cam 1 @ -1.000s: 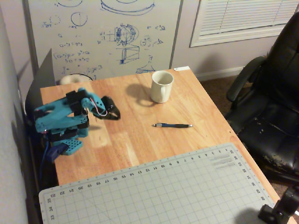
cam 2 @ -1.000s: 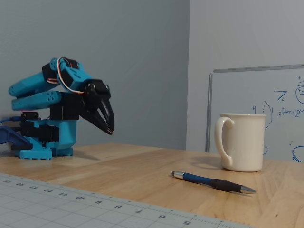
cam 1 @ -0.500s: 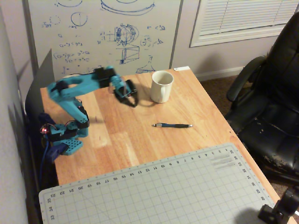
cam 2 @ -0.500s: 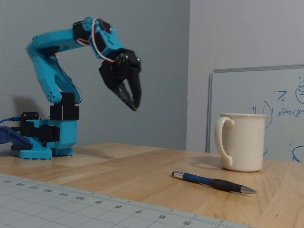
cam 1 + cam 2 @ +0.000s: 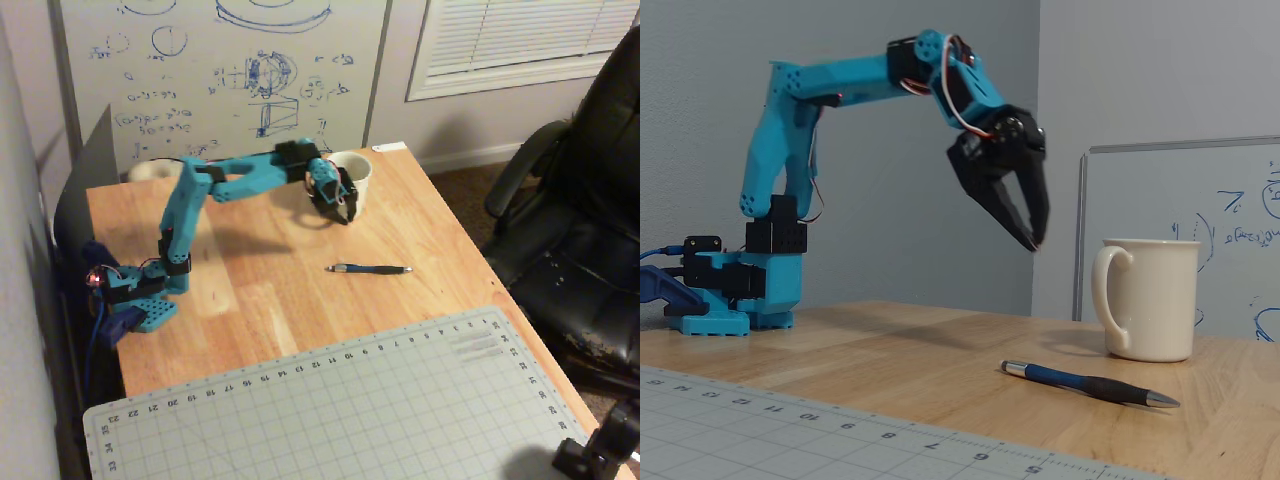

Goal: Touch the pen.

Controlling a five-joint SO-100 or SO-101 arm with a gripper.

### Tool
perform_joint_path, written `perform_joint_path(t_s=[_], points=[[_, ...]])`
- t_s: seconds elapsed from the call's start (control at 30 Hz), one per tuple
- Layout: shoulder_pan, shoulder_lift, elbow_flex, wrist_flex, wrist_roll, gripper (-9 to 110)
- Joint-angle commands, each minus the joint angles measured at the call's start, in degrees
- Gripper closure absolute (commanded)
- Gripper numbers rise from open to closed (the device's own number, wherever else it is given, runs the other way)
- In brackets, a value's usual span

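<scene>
The pen (image 5: 370,269) lies flat on the wooden table (image 5: 250,300), dark blue with a silvery tip pointing right in the overhead view. The fixed view shows the pen (image 5: 1090,384) in front of the white mug (image 5: 1150,300). My blue arm is stretched out, and its black gripper (image 5: 345,218) hangs in the air just in front of the mug (image 5: 358,165). The gripper (image 5: 1035,240) points down, its fingers together and holding nothing. It is well above the pen and to its left in the fixed view, not touching it.
A grey cutting mat (image 5: 330,410) covers the near part of the table. A whiteboard (image 5: 220,70) stands behind the table's far edge. A black office chair (image 5: 580,200) sits off the right side. My arm's base (image 5: 140,295) is at the left edge.
The arm has unfolded from its tucked pose and reached rightward across the table. The gripper rose and now hangs beside the mug. Pen and mug have not moved.
</scene>
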Motion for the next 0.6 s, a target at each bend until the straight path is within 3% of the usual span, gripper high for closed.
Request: perform_joint_path(t_s=[0.0,0.57], points=[[2.7,-5.9,-14.4,-1.0,0.2,101],[4.9,-35.5,-47.3,-0.6,0.2,101]])
